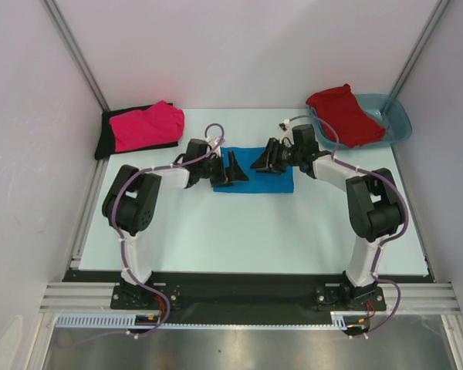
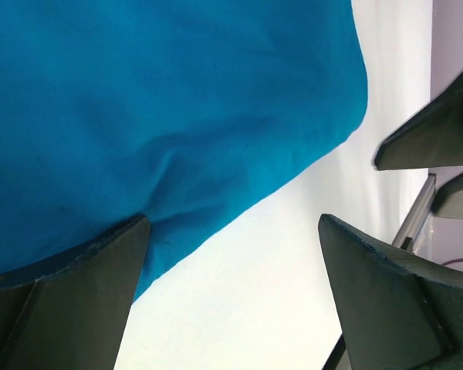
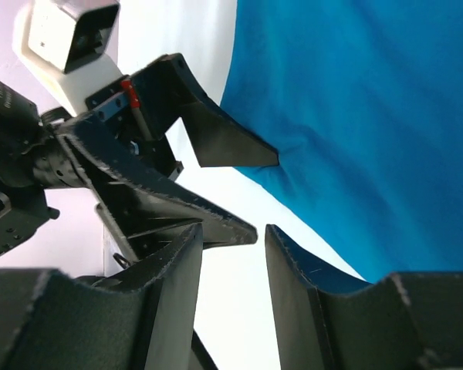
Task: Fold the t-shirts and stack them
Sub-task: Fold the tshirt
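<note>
1. At the far left of your table (image 1: 239, 231), the hot pink t-shirt (image 1: 147, 126) lies on top of the black t-shirt (image 1: 106, 140).
2. Your left gripper (image 1: 238, 169) has its jaws spread wide and holds nothing. One fingertip (image 2: 135, 231) presses into the blue cloth's edge.
3. The blue t-shirt (image 1: 276, 183) lies folded flat mid-table, between both grippers.
4. Your right gripper (image 1: 261, 163) has its jaws narrowly apart, with bare table showing between them.
5. At the far right, the red t-shirt (image 1: 343, 114) drapes over the teal tub (image 1: 400, 123).

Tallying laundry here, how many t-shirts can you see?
4. The blue t-shirt lies in the middle, the red t-shirt drapes over the teal tub far right, the pink t-shirt sits on the black t-shirt far left. More could hide underneath.
</note>
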Robot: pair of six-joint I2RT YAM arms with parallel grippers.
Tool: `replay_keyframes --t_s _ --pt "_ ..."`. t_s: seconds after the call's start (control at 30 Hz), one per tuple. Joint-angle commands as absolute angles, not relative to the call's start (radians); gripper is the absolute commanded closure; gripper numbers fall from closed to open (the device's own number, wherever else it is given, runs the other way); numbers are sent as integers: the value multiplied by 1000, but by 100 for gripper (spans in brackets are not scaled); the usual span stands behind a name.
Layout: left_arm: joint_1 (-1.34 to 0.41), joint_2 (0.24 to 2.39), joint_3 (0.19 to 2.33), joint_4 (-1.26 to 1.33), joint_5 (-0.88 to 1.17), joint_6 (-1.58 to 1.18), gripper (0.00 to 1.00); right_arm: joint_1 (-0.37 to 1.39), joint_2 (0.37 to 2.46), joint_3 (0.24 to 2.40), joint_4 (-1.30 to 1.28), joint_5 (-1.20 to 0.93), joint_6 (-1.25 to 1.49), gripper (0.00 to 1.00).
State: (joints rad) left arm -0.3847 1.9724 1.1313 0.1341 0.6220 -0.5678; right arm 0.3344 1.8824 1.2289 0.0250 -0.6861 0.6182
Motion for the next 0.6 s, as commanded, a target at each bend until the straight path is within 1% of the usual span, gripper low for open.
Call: replay_keyframes --t_s 0.0,0.17,0.2,0.3,0.37,0.47,0.57 --pt "-396 1974 1094 56 488 -517 0 321 1813 1255 14 -670 588 56" --pt "-397 1986 1098 -38 333 -466 0 313 1786 1259 5 -660 577 56" --pt "-397 1993 1106 -60 307 -462 0 311 1781 1255 -29 -651 574 55" --pt "-410 2009 1127 -106 287 -451 0 311 1767 1261 -73 -600 561 55" --pt "-417 2008 1118 -127 262 -448 0 310 1767 1270 -127 -546 545 55" --pt "-422 1988 1071 -112 238 -459 0 314 1778 1290 -251 -375 505 55" --pt "-422 1945 1034 -103 209 -463 0 313 1772 1278 -322 -264 477 55"
